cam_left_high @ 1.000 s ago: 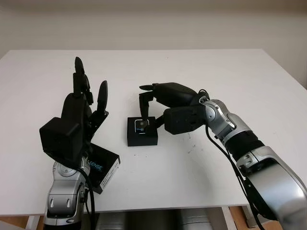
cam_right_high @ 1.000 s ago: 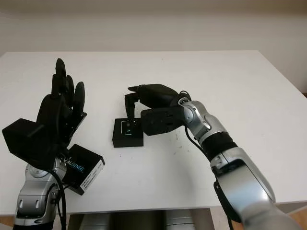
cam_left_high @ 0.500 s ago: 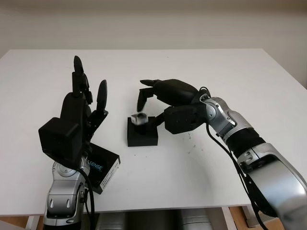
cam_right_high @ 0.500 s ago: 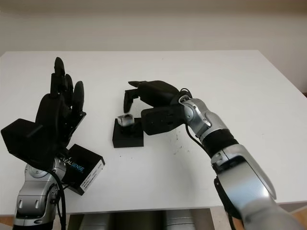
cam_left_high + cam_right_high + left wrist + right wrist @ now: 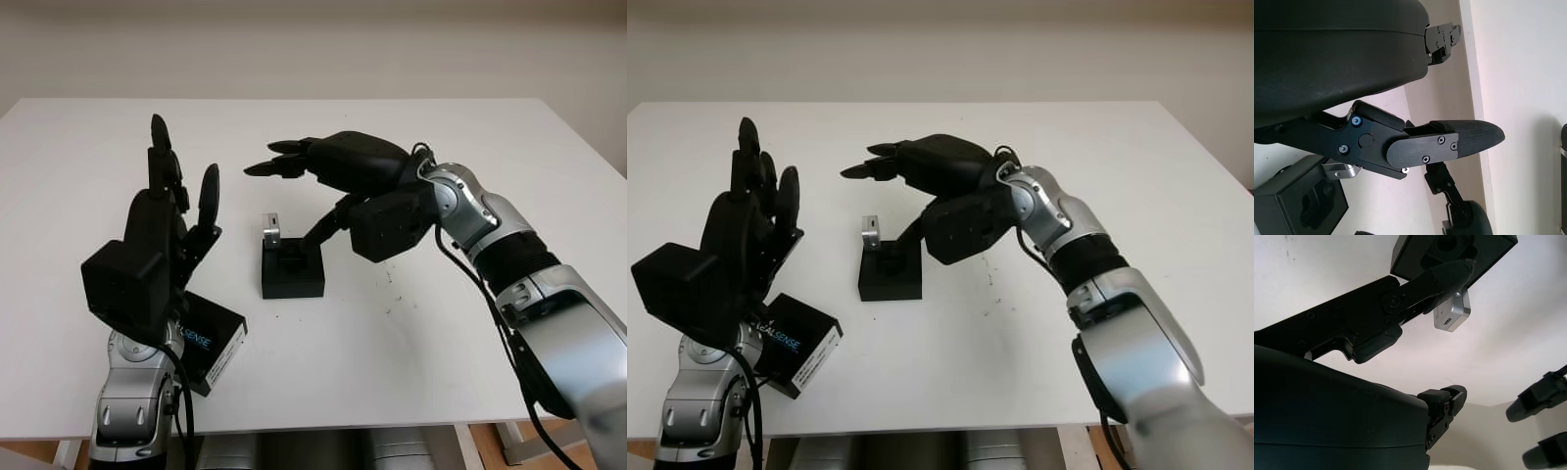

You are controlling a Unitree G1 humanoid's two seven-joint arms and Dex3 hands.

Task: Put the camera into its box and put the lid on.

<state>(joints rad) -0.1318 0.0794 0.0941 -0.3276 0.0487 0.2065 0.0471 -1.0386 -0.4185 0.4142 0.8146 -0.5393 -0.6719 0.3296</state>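
Note:
The open black box (image 5: pixel 292 272) sits mid-table, and its foam recess looks empty. The small silver camera (image 5: pixel 269 231) stands upright at the box's far left corner; in the right wrist view the camera (image 5: pixel 1452 316) sits just past the box's (image 5: pixel 1449 247) edge. My right hand (image 5: pixel 294 196) hovers open above the box, fingers pointing left over the camera. Its thumb (image 5: pixel 321 231) slants down to the box's far edge; I cannot tell if it touches the camera. My left hand (image 5: pixel 182 186) is upright and open, left of the box. The black lid (image 5: pixel 212 341) with white lettering lies under the left forearm.
The white table (image 5: pixel 411 333) ends at a near edge just below the lid, and a wall rises behind its far edge. Bare tabletop lies right of and in front of the box.
The right hand's fingers were down on the camera in the box; they have lifted and stretched out. The camera came up out of the recess and now stands at the box's corner. The left hand stayed put.

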